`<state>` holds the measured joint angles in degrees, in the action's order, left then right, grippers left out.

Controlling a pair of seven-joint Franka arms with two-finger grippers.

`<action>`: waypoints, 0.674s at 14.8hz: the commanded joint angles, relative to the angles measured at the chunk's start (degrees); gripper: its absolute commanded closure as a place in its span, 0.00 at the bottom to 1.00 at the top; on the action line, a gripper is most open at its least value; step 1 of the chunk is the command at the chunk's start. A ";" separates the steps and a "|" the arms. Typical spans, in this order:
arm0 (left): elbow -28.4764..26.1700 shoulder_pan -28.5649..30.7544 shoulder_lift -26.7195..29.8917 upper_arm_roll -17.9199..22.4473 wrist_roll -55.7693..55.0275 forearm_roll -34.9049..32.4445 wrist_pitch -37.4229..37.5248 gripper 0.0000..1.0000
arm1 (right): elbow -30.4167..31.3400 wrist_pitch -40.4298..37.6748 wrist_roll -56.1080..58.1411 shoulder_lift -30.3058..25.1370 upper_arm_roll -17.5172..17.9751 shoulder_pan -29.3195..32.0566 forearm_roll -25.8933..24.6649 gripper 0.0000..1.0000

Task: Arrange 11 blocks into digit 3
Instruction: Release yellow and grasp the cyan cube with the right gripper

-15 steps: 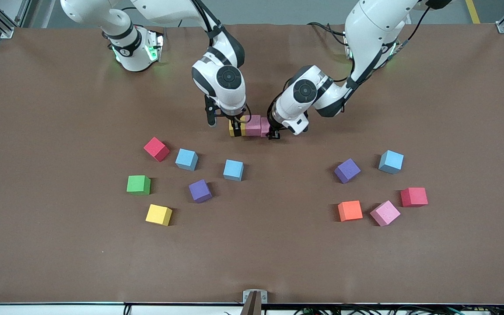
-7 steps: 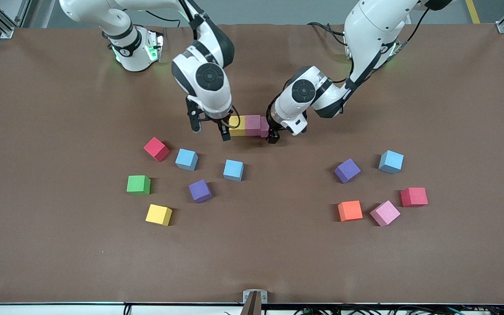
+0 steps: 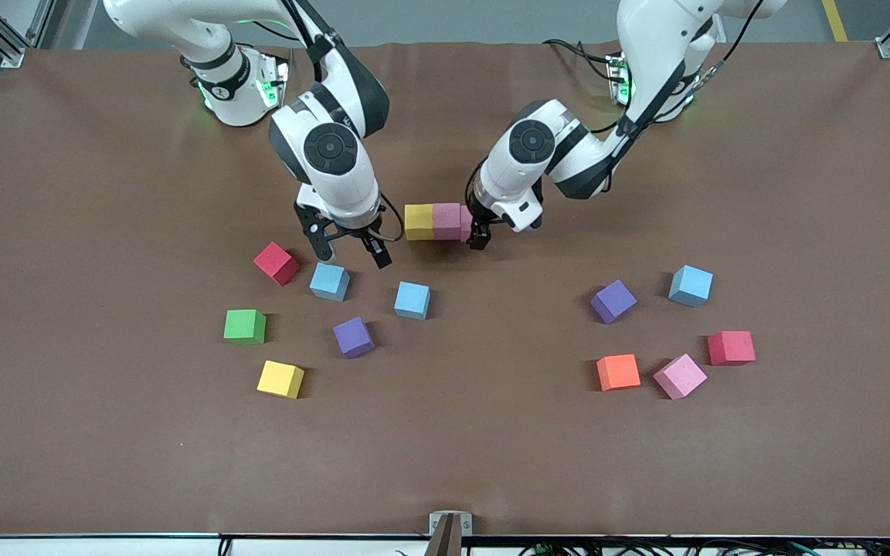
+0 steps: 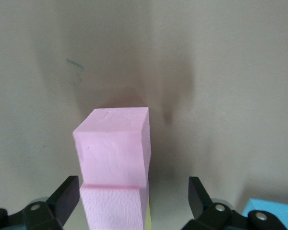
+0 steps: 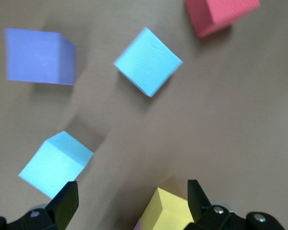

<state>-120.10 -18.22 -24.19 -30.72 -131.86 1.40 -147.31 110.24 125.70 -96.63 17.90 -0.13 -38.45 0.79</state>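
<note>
Your right gripper is hanging spread and empty over the light blue cube; be centring on it before you are descending. Your left gripper, jaws wide, is clear above the end pink cube of the yellow-pink row mid-bench.

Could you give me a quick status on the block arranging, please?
Left end effector open at pink end of three-block row. Right end effector open above a light blue block. Nothing obstructing.
</note>
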 commanded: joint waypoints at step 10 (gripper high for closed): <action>14.36 1.95 2.31 3.65 6.33 -11.33 16.35 0.00 | -24.98 -0.19 29.82 20.58 0.57 0.31 -3.86 0.00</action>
<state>-108.81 -17.27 -21.13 -27.55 -129.16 -8.59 -133.46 90.82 126.38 -69.96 34.28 0.13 -38.85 -1.58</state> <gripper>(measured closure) 0.000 0.000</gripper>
